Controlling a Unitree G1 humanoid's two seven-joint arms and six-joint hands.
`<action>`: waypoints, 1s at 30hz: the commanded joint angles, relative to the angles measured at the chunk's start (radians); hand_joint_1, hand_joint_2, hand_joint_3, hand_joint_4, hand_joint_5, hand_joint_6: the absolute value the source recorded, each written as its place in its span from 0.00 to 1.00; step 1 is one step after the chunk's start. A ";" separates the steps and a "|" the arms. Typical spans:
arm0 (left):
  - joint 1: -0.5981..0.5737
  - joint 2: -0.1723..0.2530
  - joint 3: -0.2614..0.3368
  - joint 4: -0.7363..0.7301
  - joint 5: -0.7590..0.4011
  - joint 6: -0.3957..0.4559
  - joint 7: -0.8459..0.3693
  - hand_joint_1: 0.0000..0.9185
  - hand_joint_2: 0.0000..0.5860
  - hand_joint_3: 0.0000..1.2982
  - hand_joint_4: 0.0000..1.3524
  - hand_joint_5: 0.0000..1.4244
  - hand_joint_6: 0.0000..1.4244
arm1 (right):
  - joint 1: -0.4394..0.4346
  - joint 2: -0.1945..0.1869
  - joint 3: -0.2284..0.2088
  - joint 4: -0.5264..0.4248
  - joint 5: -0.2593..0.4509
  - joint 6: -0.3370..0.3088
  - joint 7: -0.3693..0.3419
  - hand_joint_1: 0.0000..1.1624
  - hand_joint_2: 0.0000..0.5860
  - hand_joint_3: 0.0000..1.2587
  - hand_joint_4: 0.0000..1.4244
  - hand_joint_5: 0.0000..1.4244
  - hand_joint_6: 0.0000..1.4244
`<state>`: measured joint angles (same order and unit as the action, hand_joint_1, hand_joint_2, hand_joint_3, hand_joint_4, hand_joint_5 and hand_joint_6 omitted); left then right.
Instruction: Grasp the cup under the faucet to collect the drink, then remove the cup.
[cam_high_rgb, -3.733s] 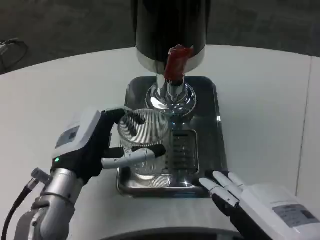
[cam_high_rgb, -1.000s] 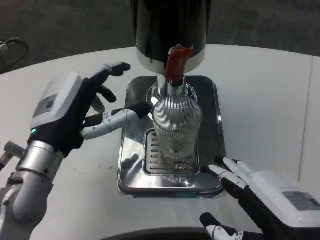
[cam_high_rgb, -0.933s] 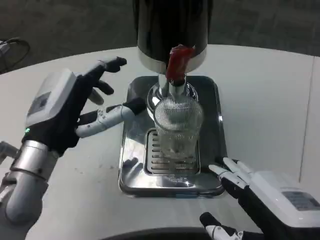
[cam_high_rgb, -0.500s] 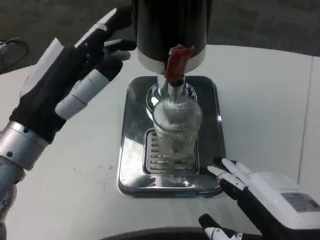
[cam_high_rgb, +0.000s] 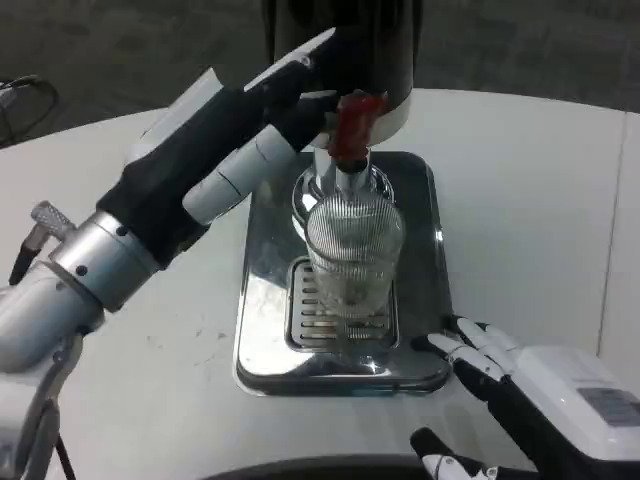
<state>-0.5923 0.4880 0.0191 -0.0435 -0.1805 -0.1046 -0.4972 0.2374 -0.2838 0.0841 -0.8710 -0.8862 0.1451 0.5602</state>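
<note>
Since a moment ago the left hand (cam_high_rgb: 235, 135) has swung up to the red tap (cam_high_rgb: 352, 125), fingers spread, holding nothing. Cup (cam_high_rgb: 352, 250) stands on the tray (cam_high_rgb: 270, 250) under it, seemingly empty; filling and removal remain. Right hand (cam_high_rgb: 520, 395) waits open.

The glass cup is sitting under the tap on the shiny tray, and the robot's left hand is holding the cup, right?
Not quite. In the head view the left hand is up by the red tap handle, not holding the cup. The cup stands alone on the tray.
</note>
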 joint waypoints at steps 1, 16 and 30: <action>-0.044 -0.019 -0.021 0.034 0.031 0.012 -0.009 0.00 0.15 0.07 0.02 0.13 0.13 | 0.010 -0.001 -0.002 -0.011 0.008 -0.005 -0.014 0.32 0.79 0.11 0.00 0.00 0.11; -0.157 -0.043 -0.061 0.183 0.048 0.042 -0.102 0.00 0.13 0.08 0.03 0.13 0.13 | -0.009 0.003 0.002 0.007 0.027 0.010 -0.007 0.32 0.78 0.11 0.00 0.00 0.11; -0.180 -0.017 -0.113 0.249 0.100 0.014 -0.176 0.00 0.13 0.09 0.05 0.15 0.14 | -0.008 0.004 -0.003 0.000 0.045 0.026 -0.006 0.31 0.78 0.10 0.00 0.00 0.10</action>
<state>-0.7854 0.4586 -0.0600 0.1787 -0.1131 -0.0934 -0.6352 0.2208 -0.2836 0.0858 -0.8668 -0.8571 0.1610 0.5570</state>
